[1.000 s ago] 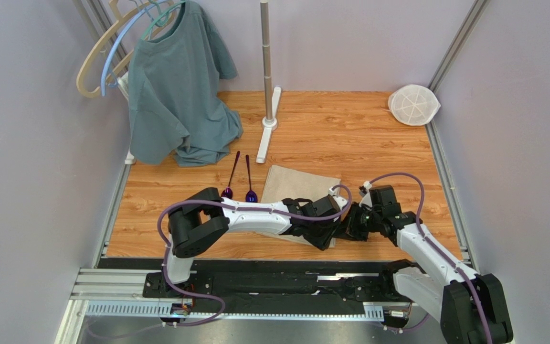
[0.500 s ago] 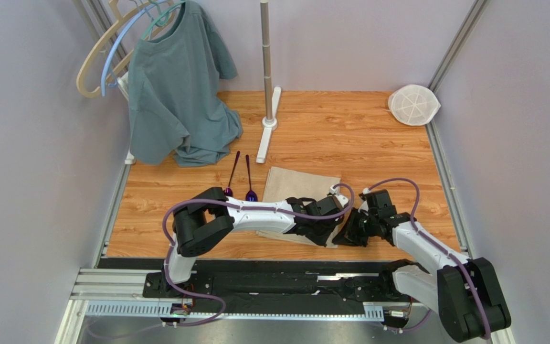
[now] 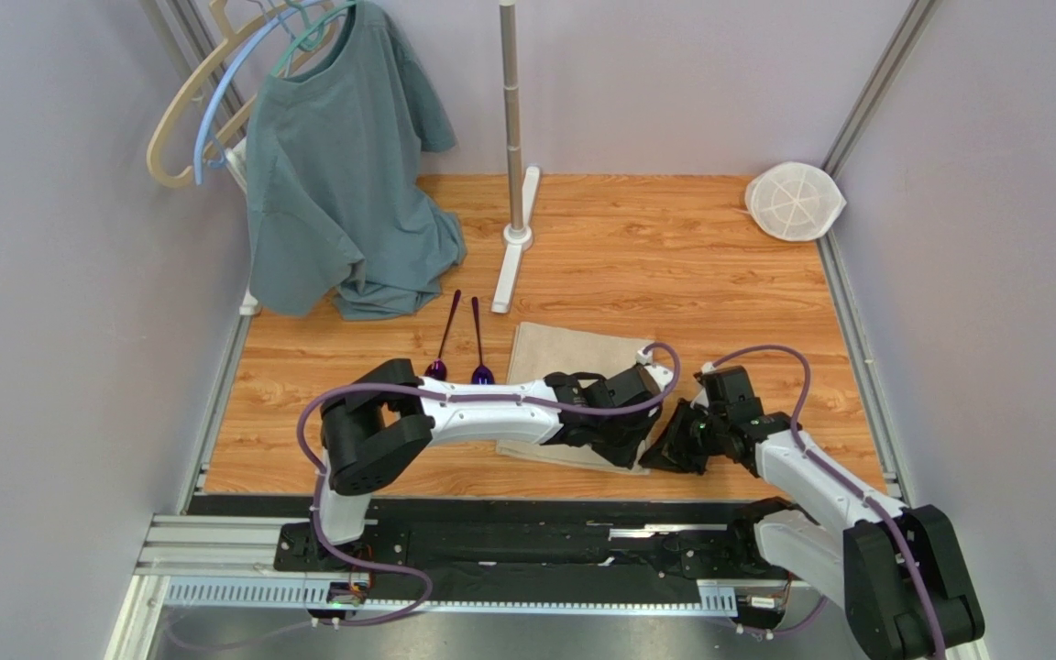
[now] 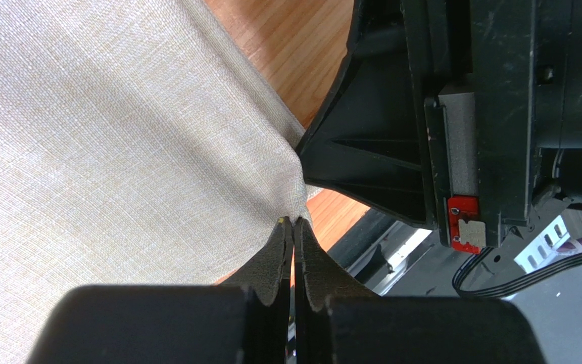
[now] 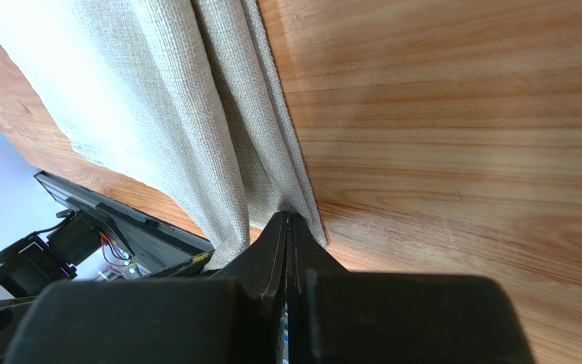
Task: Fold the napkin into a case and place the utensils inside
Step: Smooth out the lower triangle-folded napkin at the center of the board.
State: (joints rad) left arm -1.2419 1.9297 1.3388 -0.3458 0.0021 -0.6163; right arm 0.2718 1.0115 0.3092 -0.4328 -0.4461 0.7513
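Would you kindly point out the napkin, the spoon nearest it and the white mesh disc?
napkin (image 3: 575,347), top external view, bare far part of the cloth.
spoon (image 3: 483,374), top external view, its purple bowl.
white mesh disc (image 3: 794,201), top external view, its centre.

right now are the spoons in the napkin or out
Out: both spoons lie on the table, left of the napkin.
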